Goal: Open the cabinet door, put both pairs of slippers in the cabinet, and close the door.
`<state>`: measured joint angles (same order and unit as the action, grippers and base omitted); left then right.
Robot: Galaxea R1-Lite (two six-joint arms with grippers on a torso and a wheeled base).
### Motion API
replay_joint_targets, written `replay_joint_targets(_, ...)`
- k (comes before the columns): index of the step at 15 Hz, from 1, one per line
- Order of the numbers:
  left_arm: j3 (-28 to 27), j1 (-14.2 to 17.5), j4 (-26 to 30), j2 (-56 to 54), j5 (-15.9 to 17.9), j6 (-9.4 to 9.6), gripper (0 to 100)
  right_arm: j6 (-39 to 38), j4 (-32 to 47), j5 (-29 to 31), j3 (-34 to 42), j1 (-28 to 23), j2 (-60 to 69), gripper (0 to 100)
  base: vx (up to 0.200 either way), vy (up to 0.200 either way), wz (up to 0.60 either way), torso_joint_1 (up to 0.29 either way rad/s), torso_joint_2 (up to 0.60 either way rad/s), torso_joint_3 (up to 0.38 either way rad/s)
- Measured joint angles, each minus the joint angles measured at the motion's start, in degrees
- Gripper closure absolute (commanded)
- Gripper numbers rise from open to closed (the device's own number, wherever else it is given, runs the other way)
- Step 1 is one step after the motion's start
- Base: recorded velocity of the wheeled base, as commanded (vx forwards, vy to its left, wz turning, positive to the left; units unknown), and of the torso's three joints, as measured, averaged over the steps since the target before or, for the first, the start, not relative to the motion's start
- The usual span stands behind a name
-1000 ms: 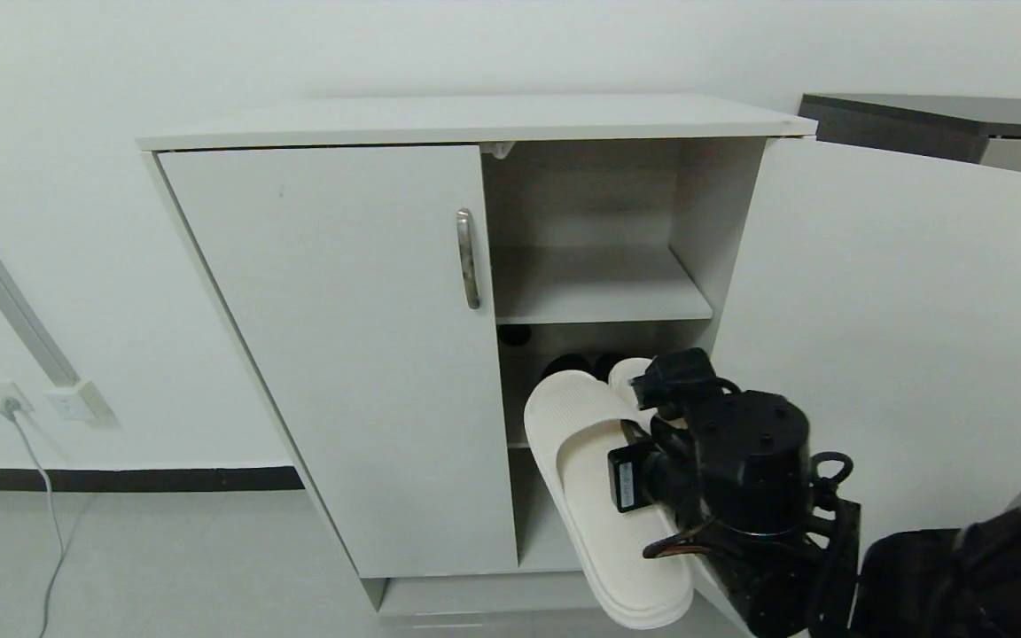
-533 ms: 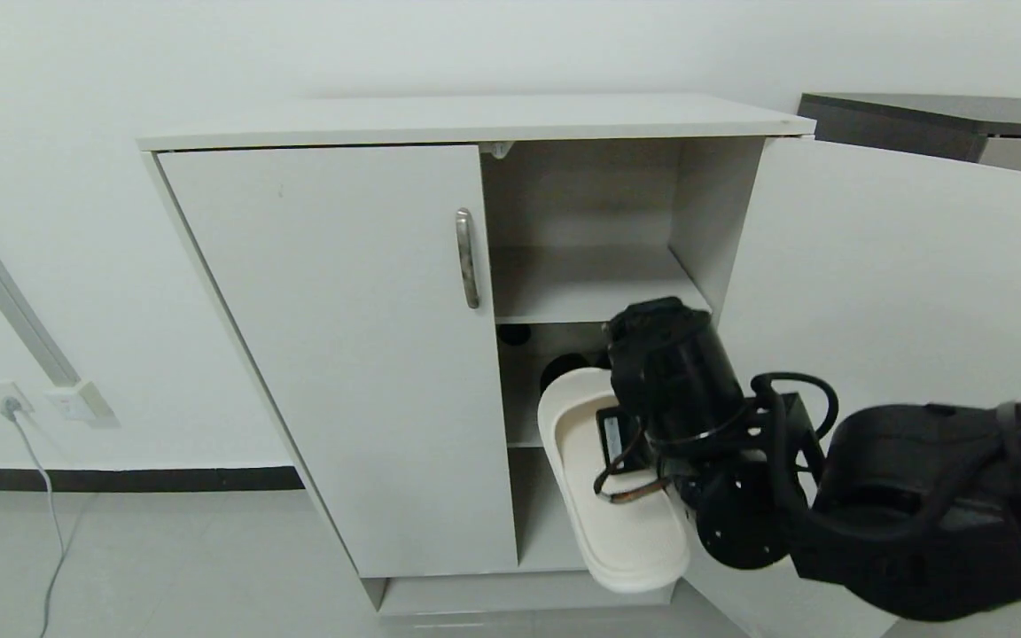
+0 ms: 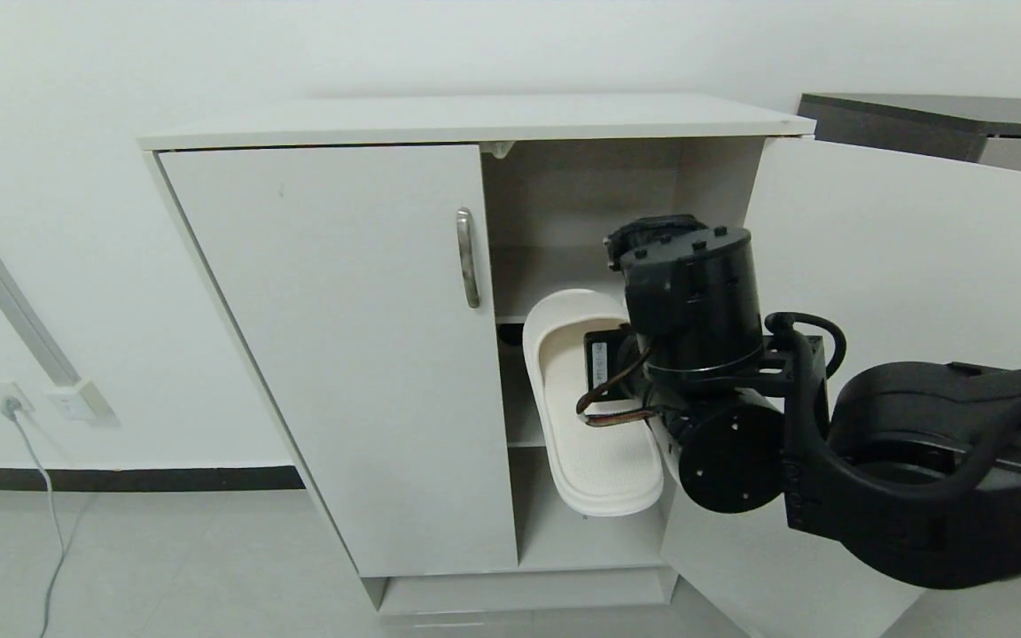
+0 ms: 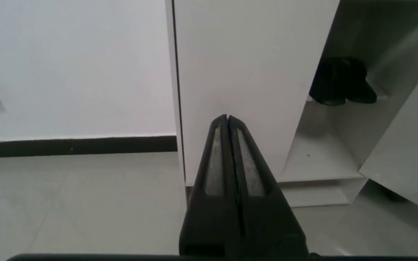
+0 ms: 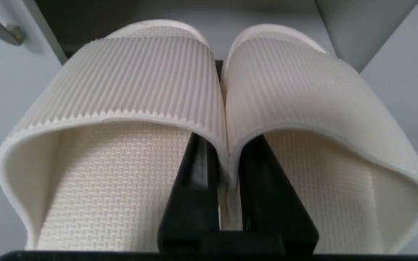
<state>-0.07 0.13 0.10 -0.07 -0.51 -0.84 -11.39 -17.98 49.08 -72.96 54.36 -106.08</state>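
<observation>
A white cabinet stands against the wall, its left door shut and its right door swung wide open. My right gripper is shut on the inner edges of a pair of white slippers, one on each side of the fingers. In the head view the white slippers hang toes-up in the open right half, in front of the middle shelf level. A black pair of slippers sits on a lower shelf inside. My left gripper is shut and empty, low in front of the shut left door.
The shut door carries a metal handle beside the opening. An upper shelf lies bare behind the slippers. A wall socket with a cable is at the lower left, a dark-topped unit behind the open door. Floor spreads to the left.
My right arm has lifted the white slippers from low in front of the cabinet up to the middle shelf level and closer into the opening. The doors have not moved.
</observation>
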Motion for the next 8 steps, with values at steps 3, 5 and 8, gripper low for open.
replay_joint_targets(3,0.05,0.05,0.0,0.0,-0.09,0.0,100,-0.35,-0.09,-0.41,0.98,-0.28,-0.5,100,0.0,0.0,0.0,0.0,0.0,0.0)
replay_joint_targets(5,0.07,-0.02,-0.02,0.0,-0.02,-0.02,100,-0.38,-0.09,-0.41,1.18,-0.5,-0.69,100,0.0,0.0,0.0,0.0,0.0,0.0)
replay_joint_targets(8,0.07,0.0,-0.02,0.0,-0.02,0.0,100,-0.4,-0.09,-0.5,1.24,-0.5,-0.83,100,0.067,0.0,0.0,0.004,0.0,0.002)
